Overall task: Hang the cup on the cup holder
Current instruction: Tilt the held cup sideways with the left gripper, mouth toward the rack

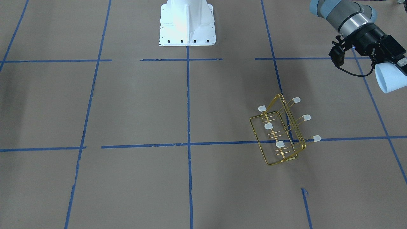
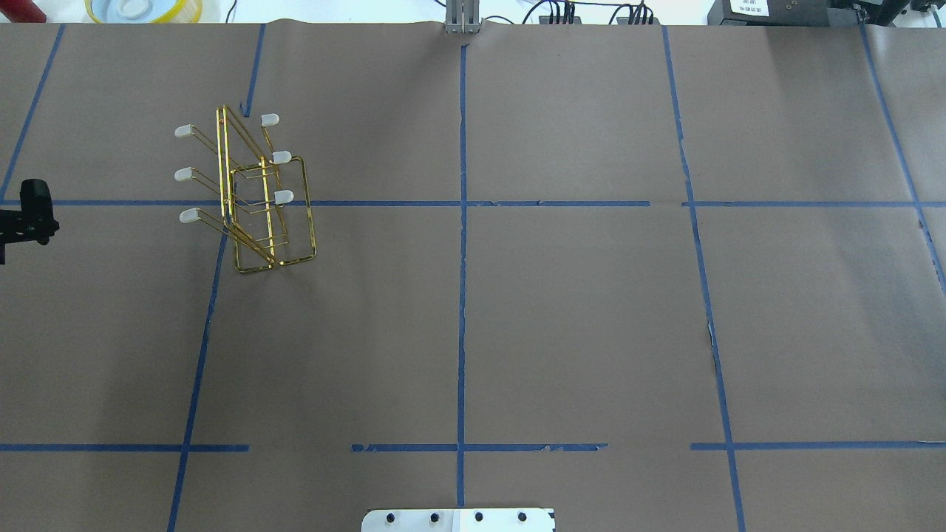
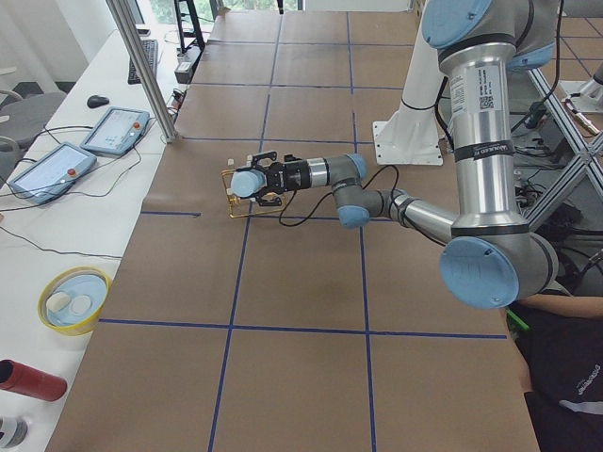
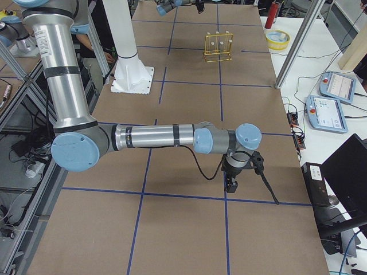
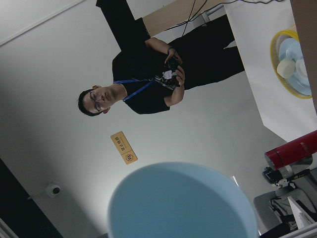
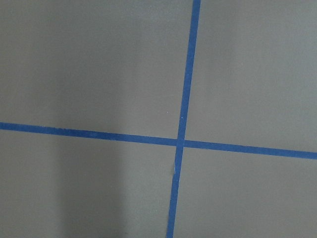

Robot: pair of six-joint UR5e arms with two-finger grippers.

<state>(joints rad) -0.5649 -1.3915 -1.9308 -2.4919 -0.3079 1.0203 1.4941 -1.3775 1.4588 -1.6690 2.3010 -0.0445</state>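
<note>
The cup [image 1: 389,78], a pale blue tumbler, lies sideways in my left gripper [image 1: 401,65], which is shut on it and holds it above the table. It also shows in the exterior left view [image 3: 247,183] and fills the bottom of the left wrist view [image 5: 183,203]. The cup holder [image 1: 279,130], a gold wire rack with white-capped prongs, stands on the table [image 2: 251,192] apart from the cup, toward the table's middle. My right gripper [image 4: 232,183] hangs low over bare table far from the rack. It is open.
The white robot base [image 1: 187,22] stands at the table's edge. Off the table's left end lie a yellow-rimmed bowl [image 3: 73,299], a red cylinder [image 3: 28,379] and teach pendants [image 3: 115,130]. A person [image 5: 143,84] stands there. A metal post [image 3: 141,66] rises beside the table.
</note>
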